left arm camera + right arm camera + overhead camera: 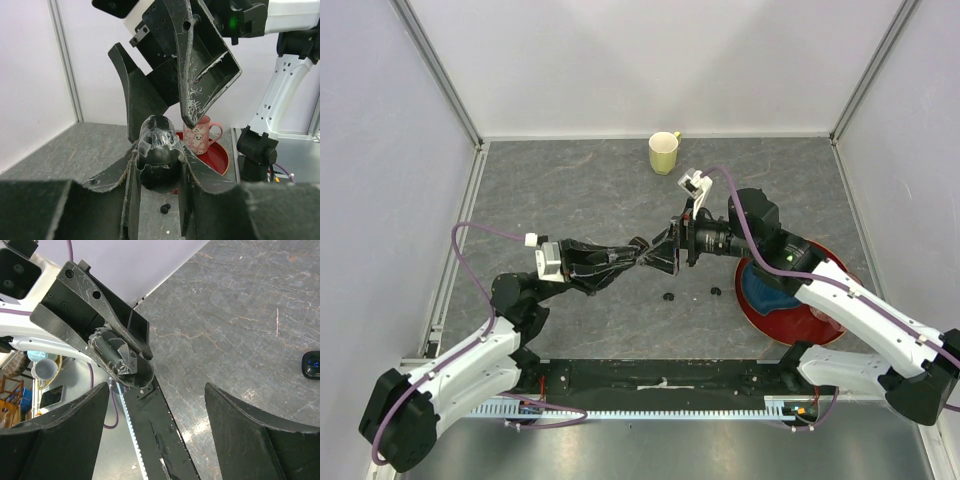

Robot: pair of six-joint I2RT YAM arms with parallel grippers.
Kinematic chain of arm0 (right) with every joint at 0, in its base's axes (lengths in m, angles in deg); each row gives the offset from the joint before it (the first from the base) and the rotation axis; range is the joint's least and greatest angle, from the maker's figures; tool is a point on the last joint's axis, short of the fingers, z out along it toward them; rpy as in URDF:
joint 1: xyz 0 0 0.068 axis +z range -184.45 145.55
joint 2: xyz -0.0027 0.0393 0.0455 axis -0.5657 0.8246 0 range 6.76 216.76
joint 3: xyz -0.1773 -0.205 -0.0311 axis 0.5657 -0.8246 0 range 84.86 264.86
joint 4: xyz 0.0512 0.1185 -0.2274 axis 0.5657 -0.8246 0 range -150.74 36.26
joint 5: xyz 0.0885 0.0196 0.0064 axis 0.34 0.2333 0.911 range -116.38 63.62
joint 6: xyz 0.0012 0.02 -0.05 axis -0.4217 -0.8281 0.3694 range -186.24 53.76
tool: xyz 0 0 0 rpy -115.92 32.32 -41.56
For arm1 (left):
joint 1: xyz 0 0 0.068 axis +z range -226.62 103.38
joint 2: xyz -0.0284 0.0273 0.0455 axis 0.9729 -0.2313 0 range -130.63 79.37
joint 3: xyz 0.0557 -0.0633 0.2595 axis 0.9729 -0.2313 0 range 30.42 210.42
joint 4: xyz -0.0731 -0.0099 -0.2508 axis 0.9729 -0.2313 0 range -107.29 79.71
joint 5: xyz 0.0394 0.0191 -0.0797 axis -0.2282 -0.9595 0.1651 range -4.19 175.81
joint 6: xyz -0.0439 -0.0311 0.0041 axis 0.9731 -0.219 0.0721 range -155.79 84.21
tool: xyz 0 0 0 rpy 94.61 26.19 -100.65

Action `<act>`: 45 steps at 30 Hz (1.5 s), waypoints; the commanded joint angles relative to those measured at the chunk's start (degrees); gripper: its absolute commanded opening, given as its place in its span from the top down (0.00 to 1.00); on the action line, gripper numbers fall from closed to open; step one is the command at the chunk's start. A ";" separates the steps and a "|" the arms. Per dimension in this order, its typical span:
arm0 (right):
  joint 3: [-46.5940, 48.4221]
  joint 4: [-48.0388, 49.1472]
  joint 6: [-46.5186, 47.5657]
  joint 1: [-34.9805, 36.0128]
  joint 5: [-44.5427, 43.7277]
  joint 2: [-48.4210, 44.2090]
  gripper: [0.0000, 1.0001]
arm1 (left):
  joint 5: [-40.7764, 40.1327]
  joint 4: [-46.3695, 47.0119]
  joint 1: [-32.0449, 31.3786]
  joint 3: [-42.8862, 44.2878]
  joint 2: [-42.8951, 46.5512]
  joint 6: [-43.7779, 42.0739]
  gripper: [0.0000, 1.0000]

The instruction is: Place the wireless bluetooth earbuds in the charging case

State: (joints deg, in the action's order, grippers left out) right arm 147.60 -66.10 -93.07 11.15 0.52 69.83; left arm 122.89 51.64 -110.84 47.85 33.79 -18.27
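Presently: left gripper [638, 253] clamped shut on a black taped cylinder, raised mid-table [570, 190]; right gripper [665, 250] spread wide, empty, facing it; two earbuds [669, 297] lying below.

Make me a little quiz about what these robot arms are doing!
1. True or false: the right gripper is open.
2. What does the left gripper hold? A) a mug B) a black taped cylinder C) a plate
3. Fill in: in the top view, ___ earbuds lie loose on the table.
Key: 1 true; 2 B; 3 two.
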 commanded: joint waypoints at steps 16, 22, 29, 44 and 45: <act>1.42 1.99 -1.55 0.89 -9.22 0.74 0.16 | 8.71 6.18 -0.24 4.02 -2.14 3.05 0.98; 0.72 4.36 -4.02 0.80 -10.19 0.30 0.16 | 10.64 4.52 -0.24 4.10 -1.62 3.14 0.98; -0.08 7.17 -6.66 0.80 -10.29 0.47 0.15 | 11.88 2.32 -0.24 4.10 -0.91 2.26 0.98; -0.51 9.46 -8.59 0.80 -9.49 -0.57 0.14 | 7.13 -0.66 -0.24 2.35 0.84 1.21 0.98; -0.77 9.81 -8.68 0.71 -9.49 -0.93 0.14 | 6.43 -1.19 -0.24 2.00 1.11 0.68 0.98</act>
State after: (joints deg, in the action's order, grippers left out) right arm 147.23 -60.81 -100.98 12.20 -5.95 70.31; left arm 129.40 50.79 -110.36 49.60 33.33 -17.24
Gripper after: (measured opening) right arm 0.860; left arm 0.355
